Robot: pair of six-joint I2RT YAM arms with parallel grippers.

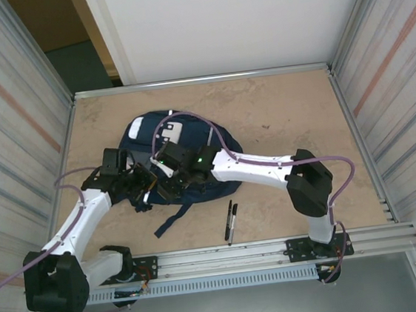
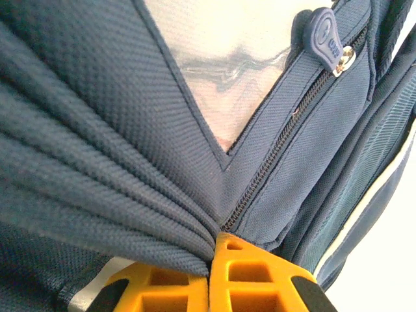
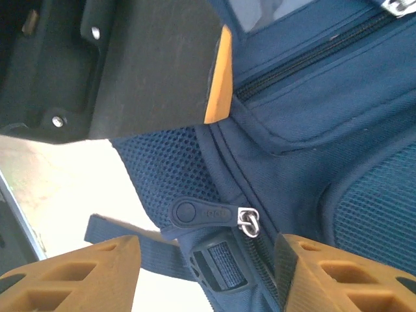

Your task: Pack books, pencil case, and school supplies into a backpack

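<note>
The navy backpack (image 1: 138,142) lies left of the table's middle, with both arms over its near side. My left gripper (image 2: 213,260) is shut on a bunched fold of backpack (image 2: 97,130) fabric beside an open zipper; something pale and glossy shows through the opening. My right gripper (image 3: 205,250) is open, and a zipper pull (image 3: 201,212) with its metal ring lies between the fingers, untouched. In the top view the left gripper (image 1: 146,186) and right gripper (image 1: 166,164) sit close together. Of the school supplies, two black pens (image 1: 230,221) lie on the table. The books and pencil case are out of view.
A loose backpack strap (image 1: 172,221) trails toward the near rail (image 1: 262,248). Metal walls stand on both sides of the table. A second zipper pull (image 2: 325,36) hangs at the top right of the left wrist view. The left gripper's orange finger (image 3: 220,78) shows in the right wrist view.
</note>
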